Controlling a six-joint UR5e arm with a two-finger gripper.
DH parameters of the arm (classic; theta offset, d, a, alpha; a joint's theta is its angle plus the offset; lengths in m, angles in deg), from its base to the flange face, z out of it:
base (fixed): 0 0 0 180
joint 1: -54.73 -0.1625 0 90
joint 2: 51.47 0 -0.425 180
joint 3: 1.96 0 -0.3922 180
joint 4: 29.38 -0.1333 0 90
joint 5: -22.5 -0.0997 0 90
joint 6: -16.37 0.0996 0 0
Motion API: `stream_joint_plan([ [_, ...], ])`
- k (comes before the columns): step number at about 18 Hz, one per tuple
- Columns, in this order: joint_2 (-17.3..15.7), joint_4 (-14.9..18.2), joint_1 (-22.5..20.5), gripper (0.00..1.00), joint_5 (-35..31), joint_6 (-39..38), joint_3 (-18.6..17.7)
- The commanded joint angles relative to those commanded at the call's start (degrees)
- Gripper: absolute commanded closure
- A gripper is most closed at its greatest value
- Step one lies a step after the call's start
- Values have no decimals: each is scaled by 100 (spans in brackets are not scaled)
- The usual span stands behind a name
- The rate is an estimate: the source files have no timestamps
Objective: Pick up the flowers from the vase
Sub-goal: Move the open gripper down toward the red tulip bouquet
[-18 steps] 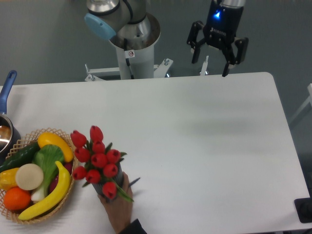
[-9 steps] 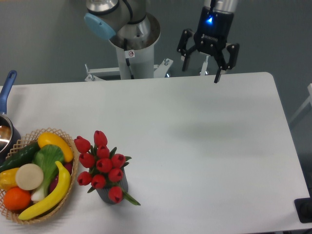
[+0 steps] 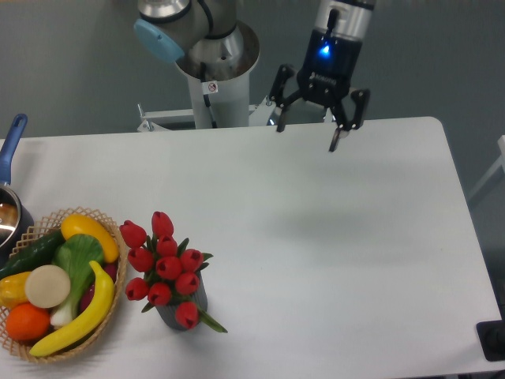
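Pincer [image 3: 308, 138] spread wide over the table's [image 3: 339, 237] far edge, well apart from the flowers [image 3: 164, 267] in the vase [image 3: 186, 305].

Single fixed camera, high, opposite arm base [image 3: 213, 87], looking steeply down on table [image 3: 331, 237]; right edge probably cropped.

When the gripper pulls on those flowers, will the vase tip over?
Possibly. The vase looks short and narrow, while the flowers spread wider above it, so it may be top-heavy. The bunch fills its mouth, so it might lift too. The open gripper is far off.
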Motion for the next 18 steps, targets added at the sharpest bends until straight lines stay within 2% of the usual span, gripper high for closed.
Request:
stream_joint_plan([
  [9,537,-615,607,0,27,-176,176],
  [13,791,-669,765,0,26,-193,404],
  [16,950,-678,889,0,18,-929,703],
  [18,1020,-730,915,0,-9,-1125,774],
])
